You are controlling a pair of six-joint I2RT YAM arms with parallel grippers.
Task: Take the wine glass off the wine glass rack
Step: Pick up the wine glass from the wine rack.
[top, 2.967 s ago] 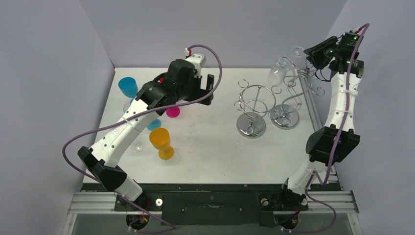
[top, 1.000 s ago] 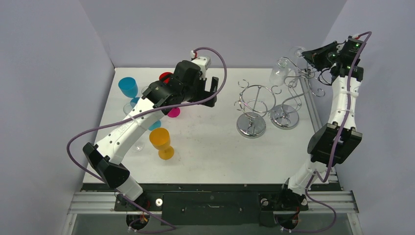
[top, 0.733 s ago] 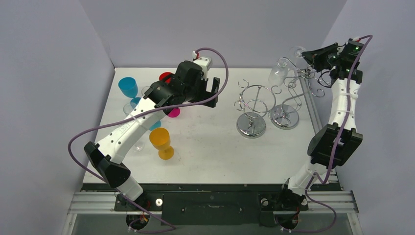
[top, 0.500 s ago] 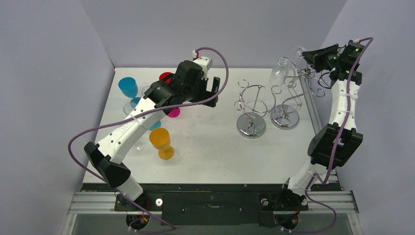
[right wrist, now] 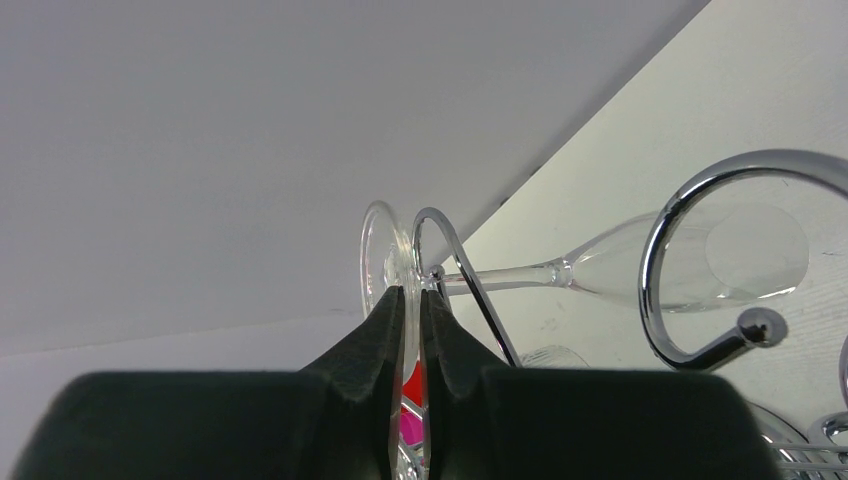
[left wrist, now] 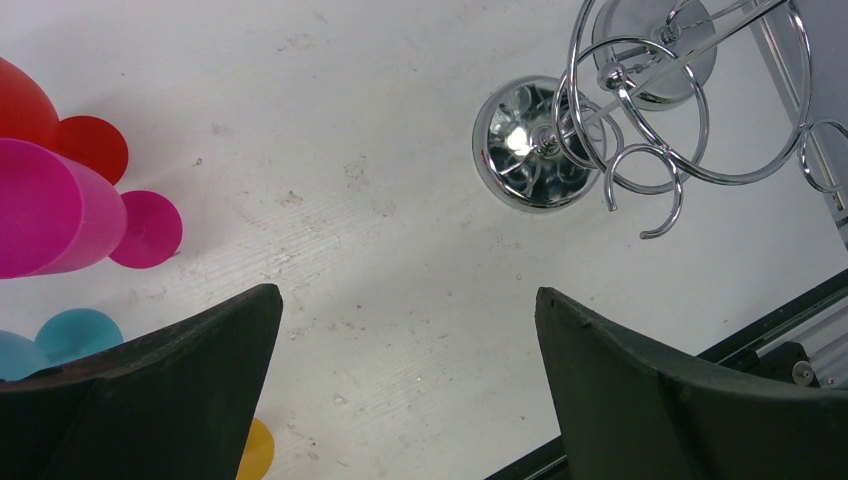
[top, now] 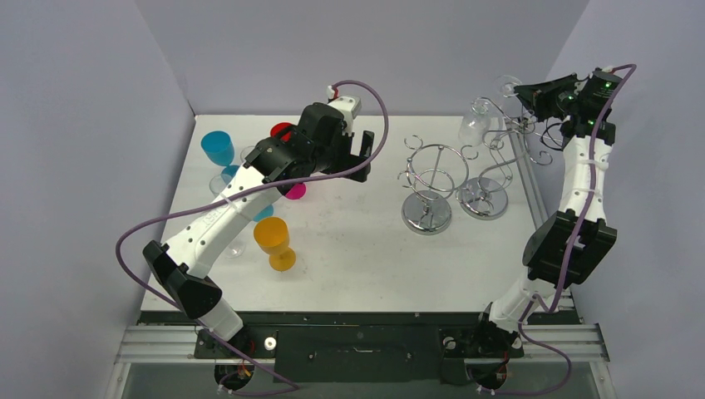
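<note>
A clear wine glass (top: 471, 125) hangs tilted on the chrome wine glass rack (top: 484, 198) at the table's back right. Its stem (right wrist: 510, 275) passes through a thin wire hook right next to its foot (right wrist: 383, 255). My right gripper (right wrist: 412, 292) is shut on the rim of that foot, high up beside the rack (right wrist: 651, 250). The same gripper (top: 524, 94) shows at the glass foot in the top view. My left gripper (top: 359, 154) hovers open over the table's middle. Its fingers (left wrist: 408, 295) have nothing between them.
A second chrome rack (top: 426, 212) stands left of the first, its base (left wrist: 530, 145) ahead of my left fingers. Coloured plastic goblets cluster at the left: blue (top: 218, 147), orange (top: 274, 241), magenta (top: 293, 189), red (top: 281, 131). The right wall is close to my right arm.
My right wrist has stayed nearly in place, still clamped on the glass foot; the glass barely moved. My left arm swung a little right, then held still.
</note>
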